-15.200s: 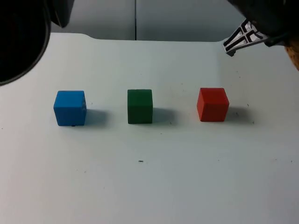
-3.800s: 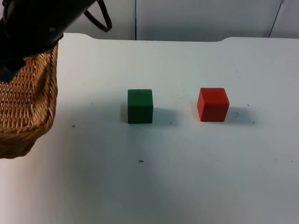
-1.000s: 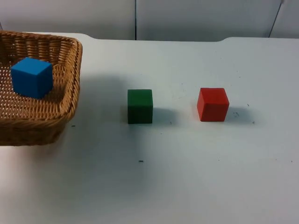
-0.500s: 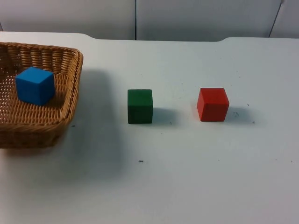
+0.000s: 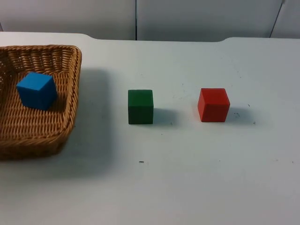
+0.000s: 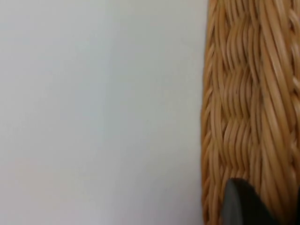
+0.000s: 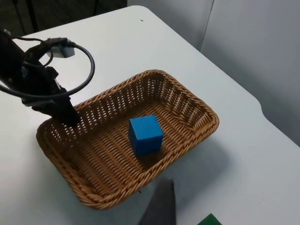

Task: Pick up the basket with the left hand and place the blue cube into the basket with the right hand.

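Where the left gripper (image 7: pixel 70 118) meets the tan woven wicker basket (image 7: pixel 185 105), the right wrist view shows its black fingers down at the basket's rim on one long side, apparently clamped on the wicker, though the contact itself is too small to confirm beyond doubt. From the left wrist view, one black fingertip (image 6: pixel 241 204) lies against the woven basket wall (image 6: pixel 248 93), with bare white table top (image 6: pixel 93 112) beside it; the second finger is out of that picture.

As to the right gripper, whether its fingers are apart or together cannot be told.

Inside the basket, the blue cube (image 5: pixel 37 90) sits on the woven floor, slightly turned, near the middle in the right wrist view (image 7: pixel 146 135) and clear of the walls. Seen from the top view, the basket (image 5: pixel 70 93) is cut off at the picture's left edge, so its far end and the left gripper are out of frame there.

Outside the basket on the white table top (image 5: pixel 187 178), a green cube (image 5: pixel 140 106) stands well apart from the basket, and a red cube (image 5: pixel 213 104) stands further right, apart from the green one. A grey partition wall (image 5: pixel 187 18) closes the table's far edge.
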`<state>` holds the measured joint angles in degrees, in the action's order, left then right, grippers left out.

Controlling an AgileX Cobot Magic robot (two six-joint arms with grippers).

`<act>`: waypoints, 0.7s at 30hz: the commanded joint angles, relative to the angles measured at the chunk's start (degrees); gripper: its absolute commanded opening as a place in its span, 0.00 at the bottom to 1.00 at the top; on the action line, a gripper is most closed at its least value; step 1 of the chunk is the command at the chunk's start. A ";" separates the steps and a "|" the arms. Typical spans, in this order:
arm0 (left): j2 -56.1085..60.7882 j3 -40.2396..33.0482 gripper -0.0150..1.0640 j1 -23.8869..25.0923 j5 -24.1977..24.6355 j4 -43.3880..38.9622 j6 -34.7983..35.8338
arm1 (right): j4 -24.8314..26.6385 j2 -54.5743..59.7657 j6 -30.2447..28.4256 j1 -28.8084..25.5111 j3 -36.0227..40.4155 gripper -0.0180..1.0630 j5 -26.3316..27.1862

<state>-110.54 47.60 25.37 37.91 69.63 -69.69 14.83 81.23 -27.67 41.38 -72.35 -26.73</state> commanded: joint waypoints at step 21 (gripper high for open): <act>-0.02 0.54 0.02 -0.36 -9.58 0.22 -3.83 | 0.42 -0.45 0.20 -0.06 0.37 0.69 -0.35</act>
<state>-110.54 48.03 25.28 31.67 69.86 -73.46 14.83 81.23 -27.56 41.38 -72.35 -26.93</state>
